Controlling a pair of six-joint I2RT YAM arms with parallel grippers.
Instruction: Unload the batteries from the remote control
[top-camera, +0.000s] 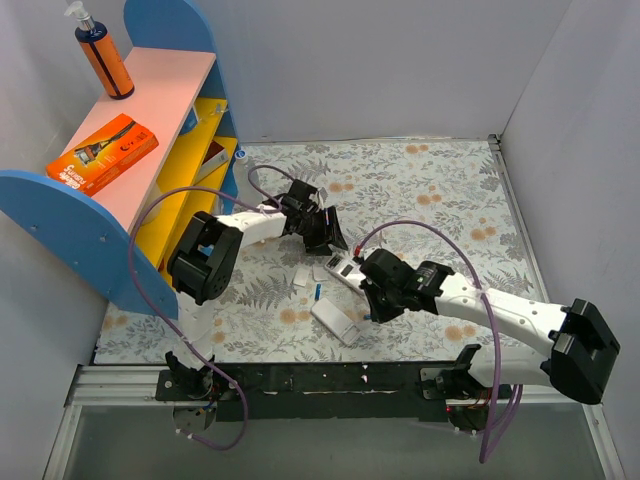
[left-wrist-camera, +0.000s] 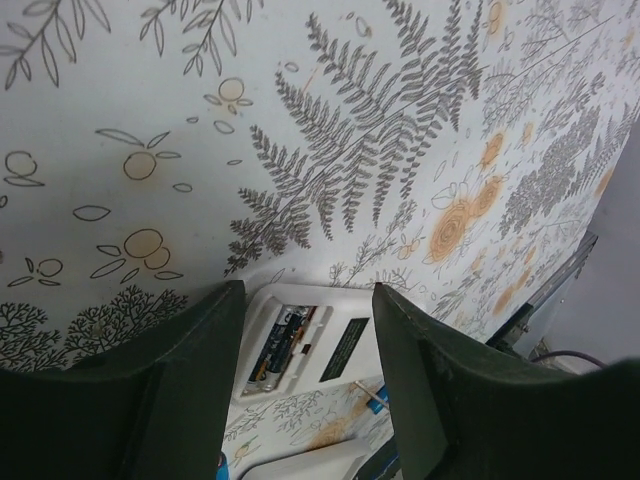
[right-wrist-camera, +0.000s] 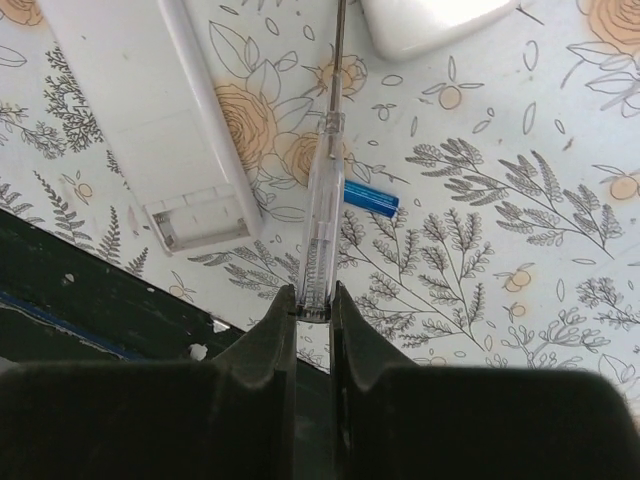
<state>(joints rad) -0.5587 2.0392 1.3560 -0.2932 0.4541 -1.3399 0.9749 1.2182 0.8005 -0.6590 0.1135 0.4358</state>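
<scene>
Right end effector gripping screwdriver, battery (blue) loose on table

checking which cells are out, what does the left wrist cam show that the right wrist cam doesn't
Only left wrist: a remote with its bay open and a battery inside. Only right wrist: the right claw shut on a clear-handled screwdriver, a loose blue battery beside it, and a white remote with an open bay. Both: the floral cloth.
</scene>
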